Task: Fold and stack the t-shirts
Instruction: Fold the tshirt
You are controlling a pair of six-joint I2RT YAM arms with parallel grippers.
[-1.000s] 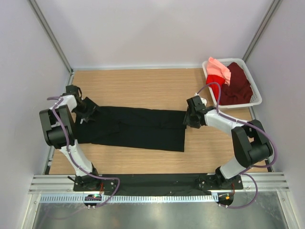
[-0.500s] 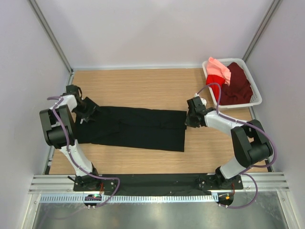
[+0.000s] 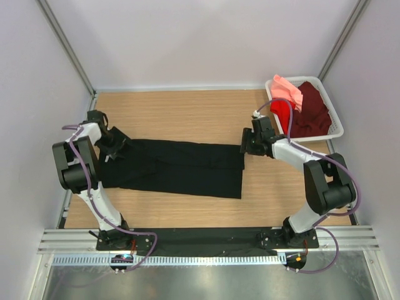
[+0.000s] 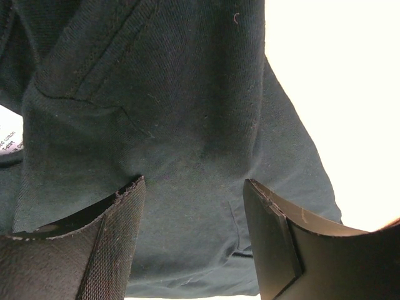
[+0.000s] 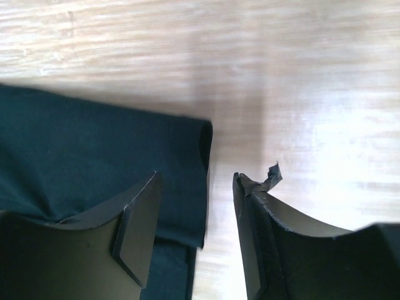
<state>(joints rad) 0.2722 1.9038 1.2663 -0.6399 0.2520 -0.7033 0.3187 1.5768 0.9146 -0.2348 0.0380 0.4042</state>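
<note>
- The left arm (image 3: 78,165) and the right arm (image 3: 315,181) are rising from the near edge of the worktop (image 3: 187,112), one at each end of the black t-shirt (image 3: 181,169).
- The black t-shirt is lying flat on the worktop as a long folded band, running across between the two arms.
- The left jaws are hanging over the black t-shirt's left end, where the cloth is bunching. They are standing apart with nothing pinched between them.
- Whether their tips are pressing into the cloth or just clearing it is hard to tell from so close.
- A white printed label (image 4: 9,140) is peeking out at the black t-shirt's edge, beside the left jaws.
- The right jaws are standing apart at the black t-shirt's far right corner, straddling its folded edge. One finger (image 5: 134,231) is over the cloth and the other is over bare wood just beside it, so they are gripping nothing.
- A white basket (image 3: 319,137) is sitting to the far right of the black t-shirt, beyond the right jaws.
- Inside it, a red t-shirt (image 3: 282,111) is lying on the side nearer the black t-shirt and a maroon t-shirt (image 3: 312,109) is heaping up on the side away from it. A salmon-pink t-shirt (image 3: 286,87) is draping over the basket's far left corner.
</note>
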